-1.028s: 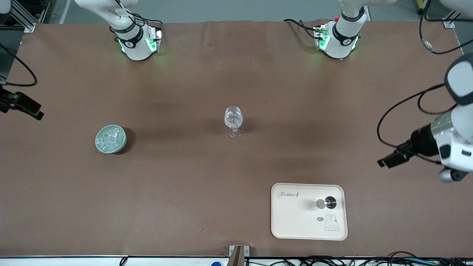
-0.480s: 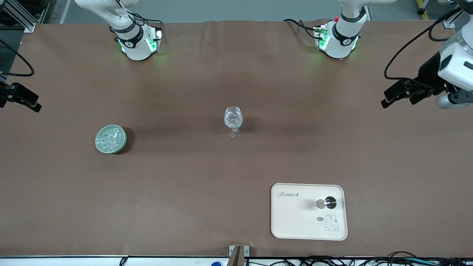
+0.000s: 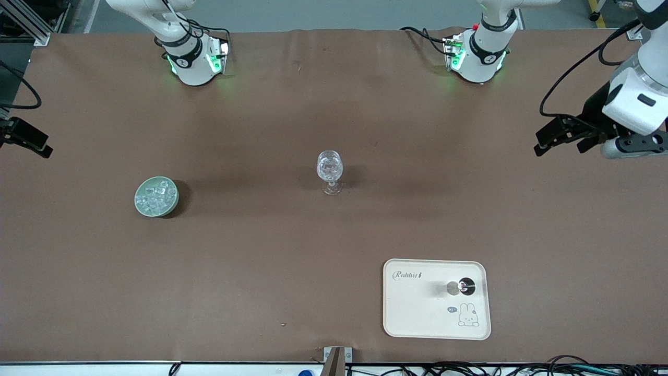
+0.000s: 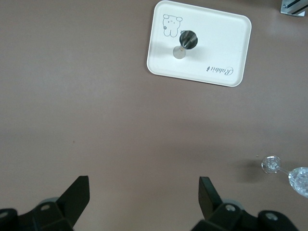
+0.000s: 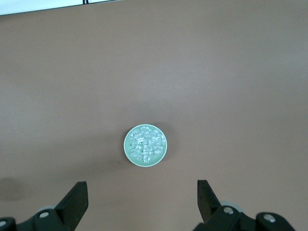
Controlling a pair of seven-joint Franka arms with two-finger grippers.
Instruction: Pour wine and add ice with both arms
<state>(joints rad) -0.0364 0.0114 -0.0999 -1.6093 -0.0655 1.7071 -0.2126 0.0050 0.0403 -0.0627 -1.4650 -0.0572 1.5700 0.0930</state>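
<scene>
A clear wine glass [image 3: 330,169] stands upright mid-table; it also shows at the edge of the left wrist view [image 4: 288,173]. A pale green bowl [image 3: 140,204] holding a heap of clear ice [image 3: 155,194] sits toward the right arm's end; the right wrist view shows the bowl [image 5: 128,149] and ice [image 5: 146,145]. My left gripper [image 3: 561,143] is open and empty, in the air over the left arm's end of the table [image 4: 143,195]. My right gripper [image 3: 31,141] [image 5: 142,199] is open and empty at the right arm's end, looking down on the bowl.
A cream tray [image 3: 417,313] with a rabbit print lies nearer the front camera than the glass, toward the left arm's end; a small dark stemmed cup [image 3: 463,286] stands on it. The left wrist view shows the tray [image 4: 216,53] and the cup [image 4: 185,42]. Brown cloth covers the table.
My left gripper has swung from beside the tray's end of the table toward the bases. My right gripper has drifted slightly toward the bases. Glass, bowl and tray have not moved.
</scene>
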